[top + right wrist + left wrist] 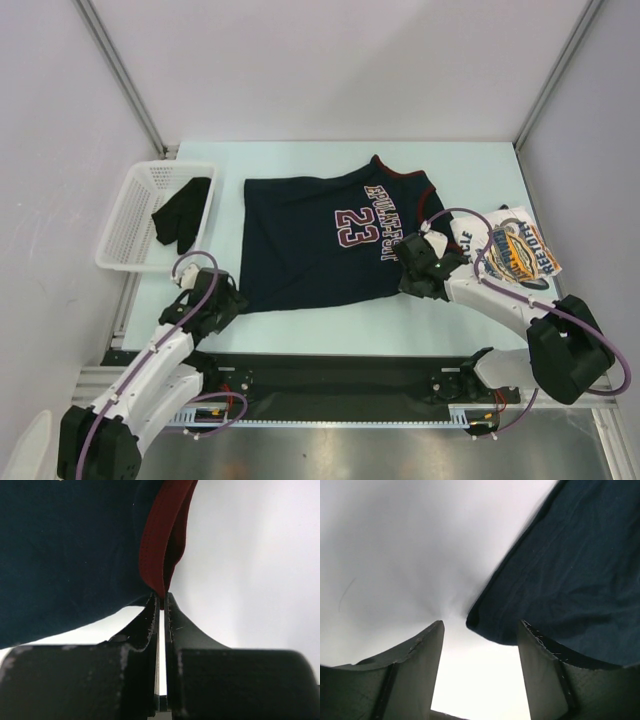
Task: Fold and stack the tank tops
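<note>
Navy tank top (320,235) lies spread flat in the middle of the table (330,330), number 23 up. I see my right gripper (162,596) pressed tight on its dark-red trim (161,540). My left gripper (480,647) stands spread at the near-left hem corner, the cloth just beside its right finger, ungripped. White tank top (520,250) sits folded at the right edge; a white basket (125,228) on the left holds dark cloth (185,212).

Readable print on two tank tops, seen from the overhead view.
The navy tank top (300,240) bears a large number "23" on its chest, under an arched word too small to read. The white tank top (515,250) shows letters resembling "CLE" beside a yellow-blue crest whose wording is illegible.
</note>
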Controlling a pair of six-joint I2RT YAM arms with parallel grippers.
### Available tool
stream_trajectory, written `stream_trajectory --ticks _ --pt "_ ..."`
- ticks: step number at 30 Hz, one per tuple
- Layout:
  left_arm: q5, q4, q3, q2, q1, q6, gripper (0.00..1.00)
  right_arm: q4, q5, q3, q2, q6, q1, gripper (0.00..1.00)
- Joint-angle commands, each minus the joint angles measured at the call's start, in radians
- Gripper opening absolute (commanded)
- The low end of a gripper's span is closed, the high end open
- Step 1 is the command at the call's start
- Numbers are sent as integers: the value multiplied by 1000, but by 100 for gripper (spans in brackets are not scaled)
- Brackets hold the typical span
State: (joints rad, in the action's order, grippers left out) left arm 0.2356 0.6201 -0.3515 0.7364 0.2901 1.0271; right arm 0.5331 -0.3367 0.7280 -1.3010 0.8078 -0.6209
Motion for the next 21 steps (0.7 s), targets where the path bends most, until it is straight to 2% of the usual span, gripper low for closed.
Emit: stream_trajectory --ticks 1,4,7,11,17,21 --pt "-56 -60 22 -2 3 -18 65 -4 -39 33 -4 -9 -5 0" --pt "-68 -97 31 34 12 -16 63 -5 -38 34 -9 -9 -3 0" --pt "-65 -147 51 70 17 -13 52 -1 -38 34 -15 -7 -2 0" --pt "-53 -174 43 104 17 -25 0 7 -42 40 -14 -9 1 0" --pt "30 -102 -33 25 23 -39 0 15 -33 71 -1 -50 16 0" --pt "30 -105 -75 37 21 -36 1 28 -15 137 -43 -97 50 0"
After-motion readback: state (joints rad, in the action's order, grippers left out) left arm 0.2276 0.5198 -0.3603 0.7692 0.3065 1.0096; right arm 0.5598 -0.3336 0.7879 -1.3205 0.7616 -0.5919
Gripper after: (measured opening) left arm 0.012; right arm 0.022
